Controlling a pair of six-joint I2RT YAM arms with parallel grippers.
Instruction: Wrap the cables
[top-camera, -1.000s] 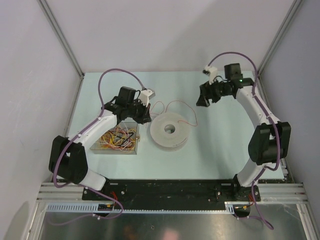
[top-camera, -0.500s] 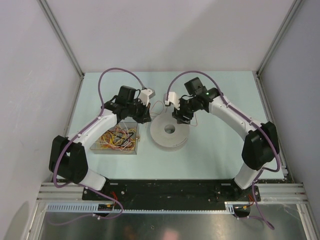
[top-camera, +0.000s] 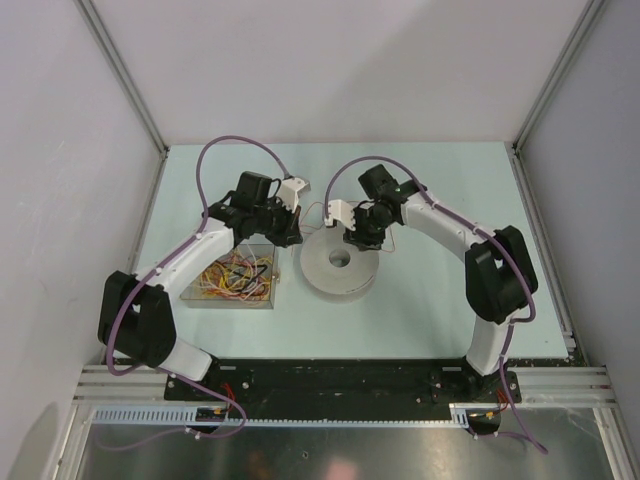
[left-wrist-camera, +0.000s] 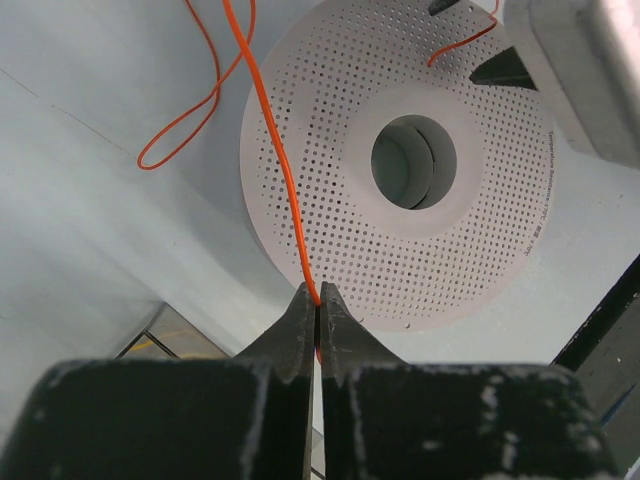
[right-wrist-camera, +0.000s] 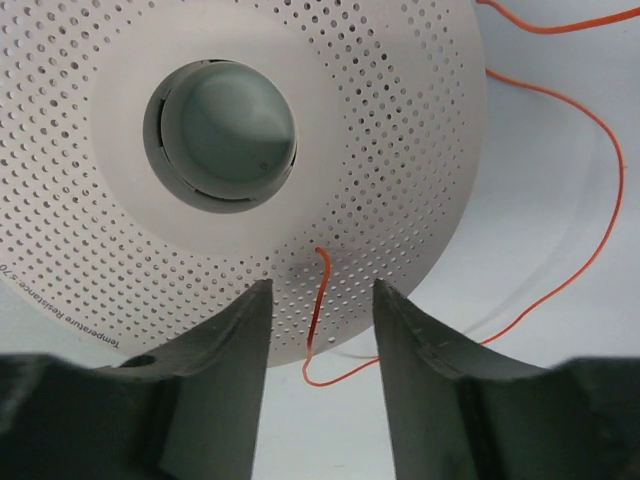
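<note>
At the far left of the desk (top-camera: 440, 300), a tangle of yellow, orange, red and white cables (top-camera: 235, 275) lies in a clear box (top-camera: 205, 300). My left fingers (left-wrist-camera: 316, 312) hang just right of that box, beside the spool's left rim. They are pressed together, pinching one orange cable (left-wrist-camera: 272, 140) right at their tips. From the pinch this cable climbs across the rim of the white perforated spool (left-wrist-camera: 480, 230), then loops out over the desk beyond it.

The spool lies flat in the middle, its hub hole facing up. My right fingers (top-camera: 352, 238) hover over its far side, spread apart and gripping nothing. The cable's loose end stands in the gap between them, over the perforated face near the rim. Whether that end touches the holes I cannot tell. The rest of the cable curves in a wide bow on the desk to the spool's right.
</note>
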